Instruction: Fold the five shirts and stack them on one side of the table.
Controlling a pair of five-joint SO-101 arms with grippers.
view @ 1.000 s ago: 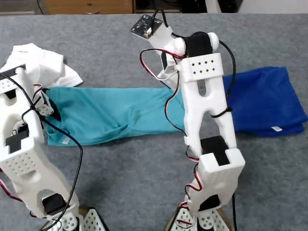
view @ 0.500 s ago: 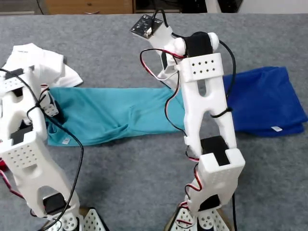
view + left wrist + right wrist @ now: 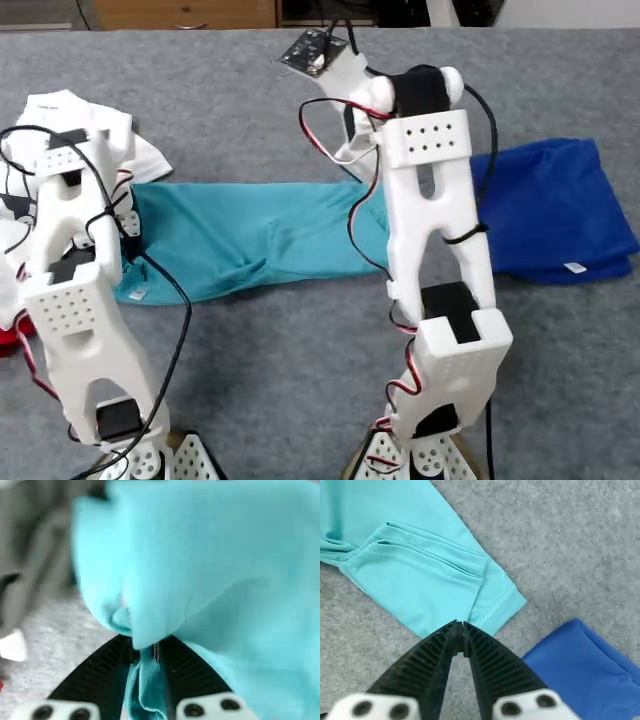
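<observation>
Grey cloth covers the desk (image 3: 250,380) seen from above. The teal shirt (image 3: 250,235) lies stretched in a long band across its middle. The blue shirt (image 3: 550,215) sits folded at the right end, just beside the teal one. The white shirt (image 3: 95,130) is crumpled at the far left corner. My left pincer (image 3: 122,226) is at the teal shirt's left end, and my right arm (image 3: 430,200) reaches over its right end.

From my left wrist, the left pincer (image 3: 156,652) is clamped tight on a bunched fold of the teal shirt (image 3: 210,570). The cloth rises up close in front of the camera, with grey desk (image 3: 45,625) to one side.

From my right wrist, the right pincer (image 3: 460,627) is narrow, jaws pressed together, with the tips well above the hem of the teal shirt (image 3: 420,565). No cloth is caught between them. That end of the shirt lies flat on the desk (image 3: 560,540). A corner of the blue shirt (image 3: 585,665) is near the pincer, apart from the teal hem.
</observation>
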